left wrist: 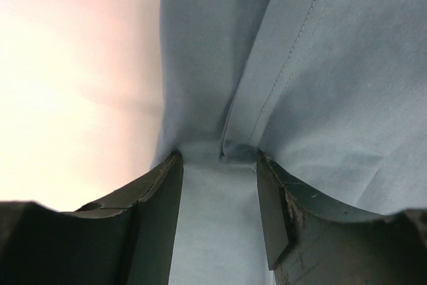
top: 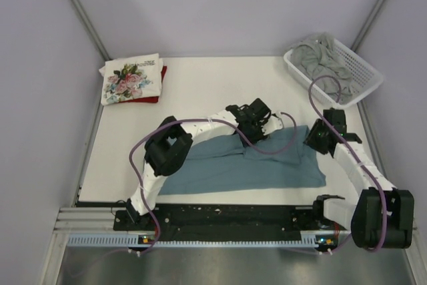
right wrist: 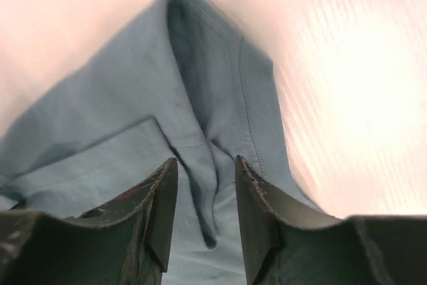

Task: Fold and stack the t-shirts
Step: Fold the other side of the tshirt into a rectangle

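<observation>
Top external: you have white floral-print t-shirt (top: 131, 79) folded on dark red t-shirt (top: 161, 85), tabletop's far-left corner. Plain teal-blue t-shirt (top: 247, 165) half-folded by near edge; left gripper (left wrist: 219, 165), right gripper (right wrist: 205, 185) parted over it. Grey t-shirt (top: 323, 58) waits in white lattice basket (top: 370, 75).

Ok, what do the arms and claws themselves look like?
The left arm and right arm are white links with bulky black joints, a purple cable looping along each. The left claw and right claw each have two dark, scuffed, wedge-shaped fingers.
</observation>
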Controlling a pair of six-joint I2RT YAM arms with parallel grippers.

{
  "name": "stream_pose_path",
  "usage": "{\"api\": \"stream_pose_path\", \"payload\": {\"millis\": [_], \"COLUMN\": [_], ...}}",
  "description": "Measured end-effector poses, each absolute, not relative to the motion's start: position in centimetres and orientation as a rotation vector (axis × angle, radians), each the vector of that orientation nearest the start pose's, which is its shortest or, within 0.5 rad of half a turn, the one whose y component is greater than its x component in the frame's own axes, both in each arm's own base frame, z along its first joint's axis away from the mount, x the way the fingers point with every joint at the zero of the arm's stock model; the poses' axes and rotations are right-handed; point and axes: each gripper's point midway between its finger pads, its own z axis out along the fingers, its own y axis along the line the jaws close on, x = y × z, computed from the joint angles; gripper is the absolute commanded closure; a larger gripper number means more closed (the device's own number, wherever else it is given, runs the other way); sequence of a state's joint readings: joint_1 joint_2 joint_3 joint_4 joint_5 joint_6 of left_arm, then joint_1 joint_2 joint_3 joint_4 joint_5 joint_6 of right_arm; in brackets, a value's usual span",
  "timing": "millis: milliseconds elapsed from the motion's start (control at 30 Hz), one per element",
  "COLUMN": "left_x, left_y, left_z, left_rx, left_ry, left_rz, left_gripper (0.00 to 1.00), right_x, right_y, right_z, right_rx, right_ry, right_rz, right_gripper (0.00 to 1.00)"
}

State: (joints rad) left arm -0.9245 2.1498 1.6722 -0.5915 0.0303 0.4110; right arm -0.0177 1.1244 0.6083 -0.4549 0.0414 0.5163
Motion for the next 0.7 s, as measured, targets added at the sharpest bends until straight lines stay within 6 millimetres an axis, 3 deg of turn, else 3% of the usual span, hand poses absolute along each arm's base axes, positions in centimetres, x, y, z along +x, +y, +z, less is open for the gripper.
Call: {"api": "stream_pose_path", "payload": {"millis": [67,167,233,367,467,600,700], "left_x": [30.7,30.2,29.4,27.7,26.8,25.7,24.5], "left_y": [-38.8,-39.3,-40.0,-41.2,-41.4,-40.9,-39.7], "left_z": [4.4,6.4,8.2,10.0,8.6,5.5,3.1], "left_rx": [1.645,1.617,1.599,1.596,1.617,1.664,1.704], "left_ry": [2.079,2.065,2.036,1.996,2.024,2.091,2.156], "left_rz": [-0.212,-0.276,-0.360,-0.504,-0.557,-0.579,-0.583], "left_gripper": [0.48,0.64,0.74,0.77,0.77,0.76,0.74], "right_x": [26.7,27.4,27.6,27.2,25.7,23.0,23.0], "right_y": [0.6,1.1,2.1,4.9,6.1,5.7,4.8], "right_z": [6.9,9.0,9.6,8.8,6.1,2.1,2.0], "right_rx": [0.689,0.661,0.639,0.611,0.647,0.785,0.870], "right_ry": [2.423,2.369,2.357,2.399,2.478,2.590,2.547], "right_rz": [0.143,0.175,0.219,0.384,0.453,0.469,0.480], "right_gripper": [0.77,0.99,1.00,1.00,1.00,1.00,1.00]}}
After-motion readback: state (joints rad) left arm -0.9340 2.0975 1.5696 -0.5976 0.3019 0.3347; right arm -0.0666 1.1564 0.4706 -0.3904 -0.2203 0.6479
